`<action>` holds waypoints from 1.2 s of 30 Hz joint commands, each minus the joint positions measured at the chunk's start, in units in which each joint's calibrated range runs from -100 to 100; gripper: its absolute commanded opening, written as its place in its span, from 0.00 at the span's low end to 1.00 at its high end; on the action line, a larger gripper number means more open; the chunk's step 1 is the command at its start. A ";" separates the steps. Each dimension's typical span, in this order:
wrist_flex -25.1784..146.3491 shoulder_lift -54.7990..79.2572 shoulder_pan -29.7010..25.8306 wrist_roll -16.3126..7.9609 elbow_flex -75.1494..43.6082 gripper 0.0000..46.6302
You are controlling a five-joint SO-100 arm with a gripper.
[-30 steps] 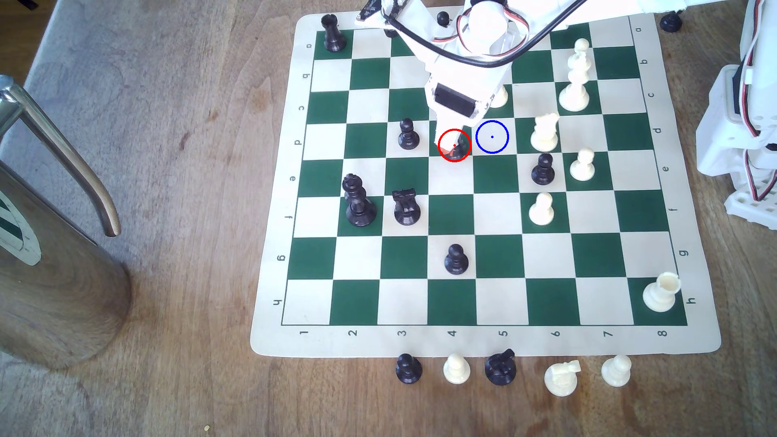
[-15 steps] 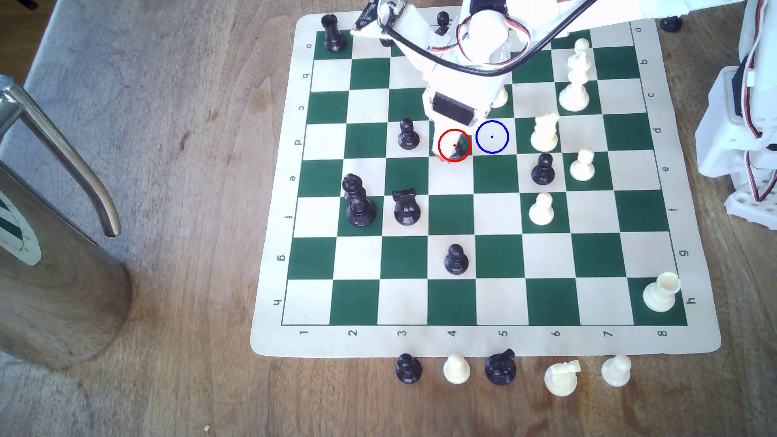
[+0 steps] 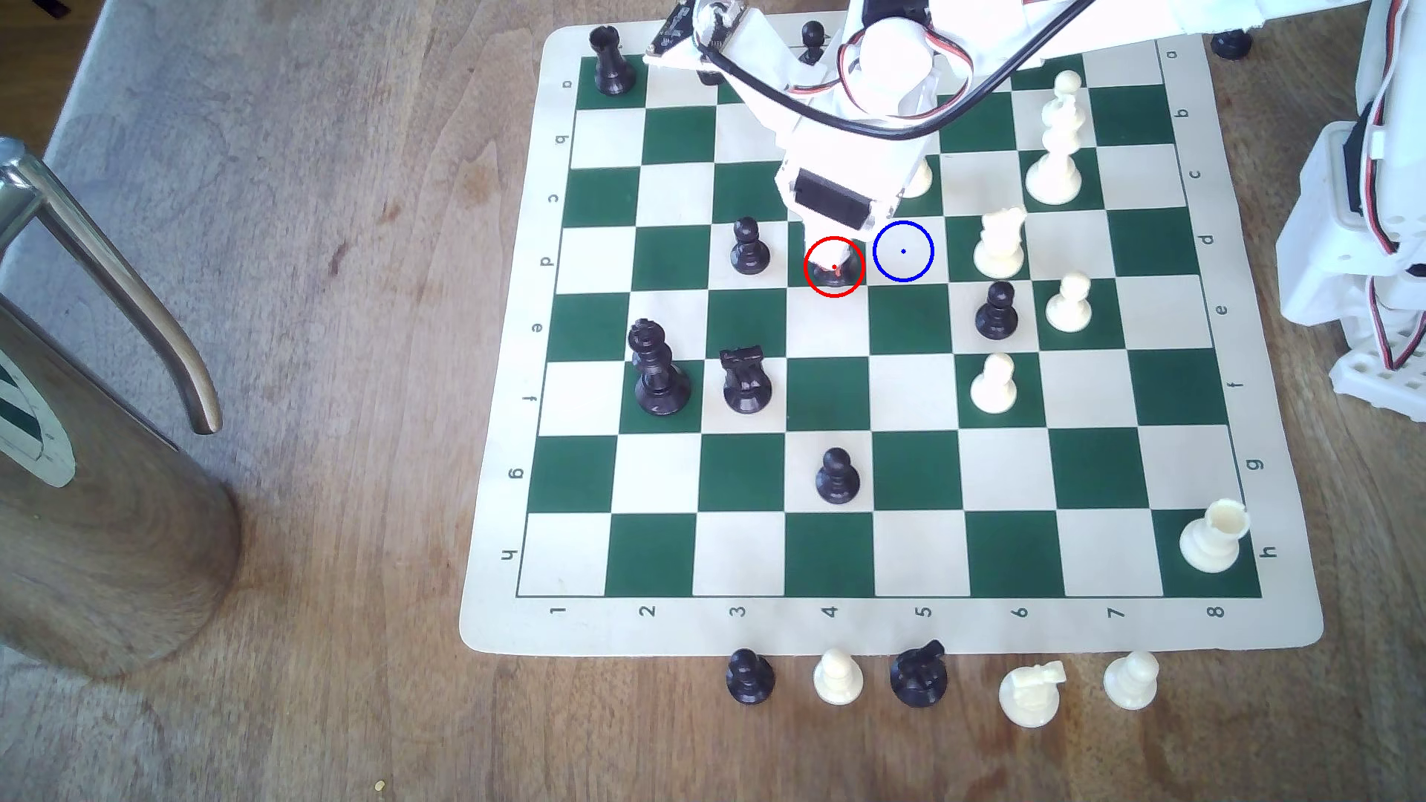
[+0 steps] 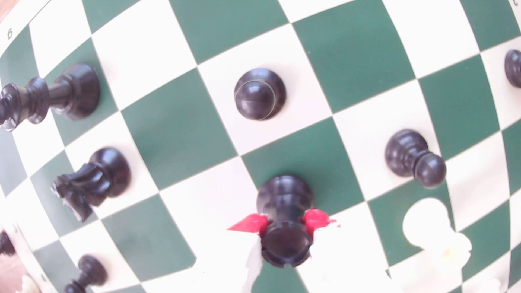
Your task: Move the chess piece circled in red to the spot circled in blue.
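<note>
The chess piece, a black rook (image 3: 839,281), stands on the red-ringed green square in the exterior view, mostly covered by my white gripper (image 3: 833,266) coming down from above. In the wrist view the rook (image 4: 284,194) is upright on its green square, and my gripper (image 4: 283,222) is shut on it. The red fingertips (image 4: 249,224) press on both sides just under its notched top. The spot (image 3: 903,251), a cream square with a blue ring and dot, lies one square toward the exterior view's right and is bare.
A black pawn (image 3: 748,247) stands one square to the exterior view's left of the rook. A cream piece (image 3: 999,243) stands just beyond the spot, and a cream pawn (image 3: 920,181) sits half under the arm. Captured pieces (image 3: 918,677) line the board's front edge. A metal jug (image 3: 100,463) is far left.
The fingers have closed in on the rook. The red tip that stuck out past the ring's lower left half a second ago now sits inside it. The rook stays on its square.
</note>
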 commanded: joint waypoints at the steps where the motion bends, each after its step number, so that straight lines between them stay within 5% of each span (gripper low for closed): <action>1: 0.23 -4.10 -0.25 -0.20 -4.08 0.00; 18: 13.75 -17.94 -0.01 0.05 -8.89 0.00; 36: 2.77 -23.88 2.80 1.17 15.50 0.00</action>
